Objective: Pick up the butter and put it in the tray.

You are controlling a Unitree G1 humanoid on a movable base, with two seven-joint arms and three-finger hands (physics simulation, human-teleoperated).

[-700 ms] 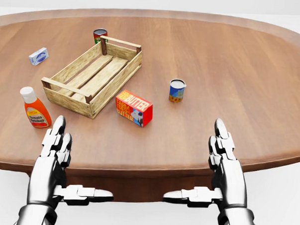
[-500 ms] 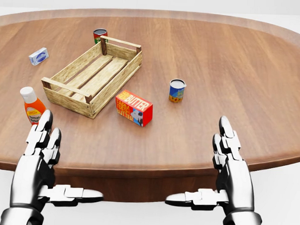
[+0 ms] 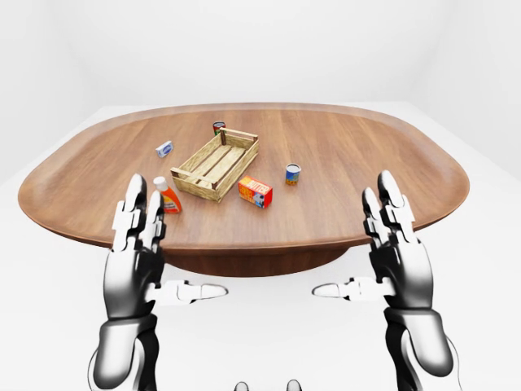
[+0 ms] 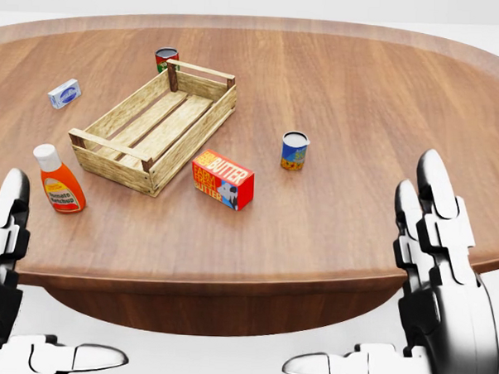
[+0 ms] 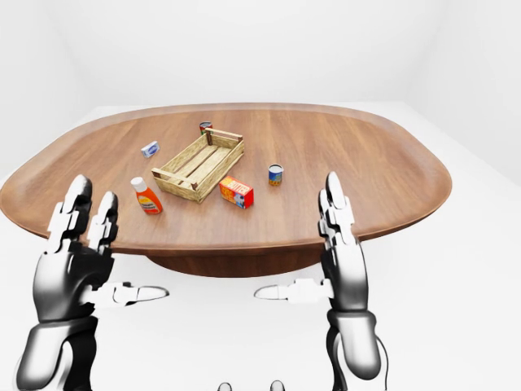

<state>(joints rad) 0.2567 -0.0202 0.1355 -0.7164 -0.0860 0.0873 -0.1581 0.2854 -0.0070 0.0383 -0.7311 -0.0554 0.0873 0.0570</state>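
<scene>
Since the earlier head views both hands have spread apart and come nearer the camera: the left hand (image 3: 137,248) now sits at the far left edge of the head view, no longer overlapping the ketchup bottle (image 4: 58,179), and the right hand (image 4: 434,282) looms larger at the lower right. The things on the table (image 4: 361,92) have not shifted.

Both hands are held wide, fingers upright and thumbs pointing inward toward each other, holding nothing. They hover at the near edge of the table, well apart from everything on it.

The butter (image 4: 222,179), a red and orange box, lies on the table just beside the near right corner of the tray (image 4: 155,125), a wooden slatted crate set at an angle with nothing inside. Whether the box touches the crate is hard to tell from these views.

A blue and yellow can (image 4: 294,150) stands to the right of the butter. A dark can (image 4: 166,59) stands at the far end of the tray. A small white and blue box (image 4: 65,94) lies to the far left, and the ketchup bottle stands upright near the tray's near left corner.
</scene>
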